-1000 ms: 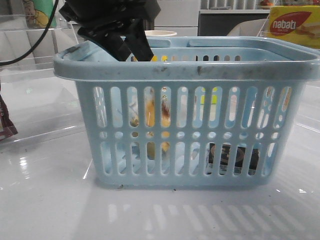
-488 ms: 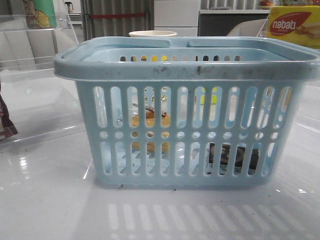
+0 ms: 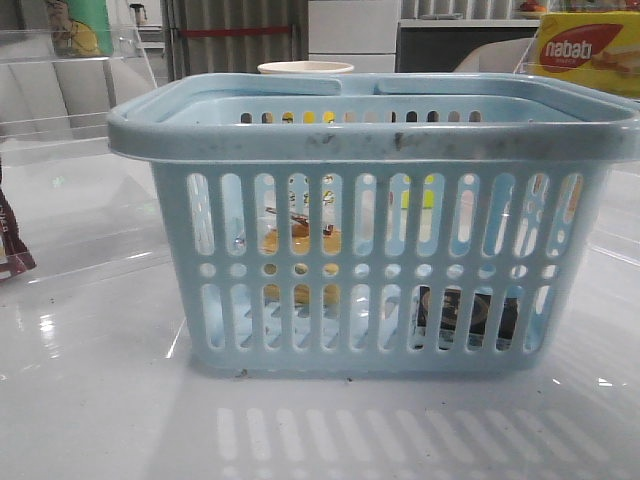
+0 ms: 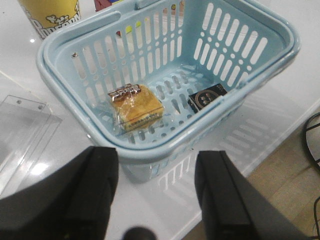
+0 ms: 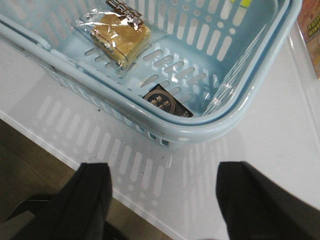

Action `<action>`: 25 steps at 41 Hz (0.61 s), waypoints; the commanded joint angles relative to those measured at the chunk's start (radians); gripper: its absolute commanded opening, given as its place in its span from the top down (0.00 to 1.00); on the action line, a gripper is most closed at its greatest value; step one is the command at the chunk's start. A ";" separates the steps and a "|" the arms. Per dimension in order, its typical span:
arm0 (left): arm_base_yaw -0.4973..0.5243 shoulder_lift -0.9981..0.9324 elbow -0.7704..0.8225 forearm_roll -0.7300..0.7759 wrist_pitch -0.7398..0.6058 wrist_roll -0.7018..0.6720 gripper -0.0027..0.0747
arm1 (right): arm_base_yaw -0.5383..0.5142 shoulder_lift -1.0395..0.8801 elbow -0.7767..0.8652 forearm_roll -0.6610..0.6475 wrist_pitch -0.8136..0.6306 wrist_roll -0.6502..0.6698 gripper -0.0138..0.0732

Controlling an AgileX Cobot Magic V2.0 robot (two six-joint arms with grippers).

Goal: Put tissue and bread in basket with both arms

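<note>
The light-blue basket [image 3: 370, 140] stands in the middle of the table; it also shows in the left wrist view [image 4: 80, 125] and the right wrist view [image 5: 200, 127]. The bread [image 4: 136, 105] lies on the basket floor, also seen in the right wrist view [image 5: 117, 32] and through the slots in the front view [image 3: 300, 240]. The black tissue pack [image 4: 206, 97] lies on the floor near a corner, also in the right wrist view [image 5: 165, 102] and front view [image 3: 465, 315]. My left gripper [image 4: 157, 165] is open and empty, outside the basket. My right gripper [image 5: 160, 180] is open and empty over the table's edge.
A yellow-red "nabati" box [image 3: 588, 50] stands at the back right. A pale cup [image 3: 305, 68] stands behind the basket. A yellow popcorn cup [image 4: 50, 15] is beside the basket. Clear acrylic stands [image 3: 70, 150] are at the left. A dark snack bag [image 3: 10, 245] is at the left edge.
One second ago my left gripper was over the basket's left rim in the front view; it has since withdrawn out of that view. The bread has settled on the basket floor.
</note>
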 commanded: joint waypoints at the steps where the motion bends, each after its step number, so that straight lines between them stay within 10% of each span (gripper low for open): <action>1: -0.008 -0.106 0.042 -0.010 -0.055 0.000 0.42 | -0.002 -0.008 -0.024 -0.006 -0.067 -0.005 0.21; 25: -0.004 -0.301 0.210 0.122 -0.053 -0.125 0.42 | -0.002 -0.008 -0.024 -0.006 -0.065 -0.005 0.21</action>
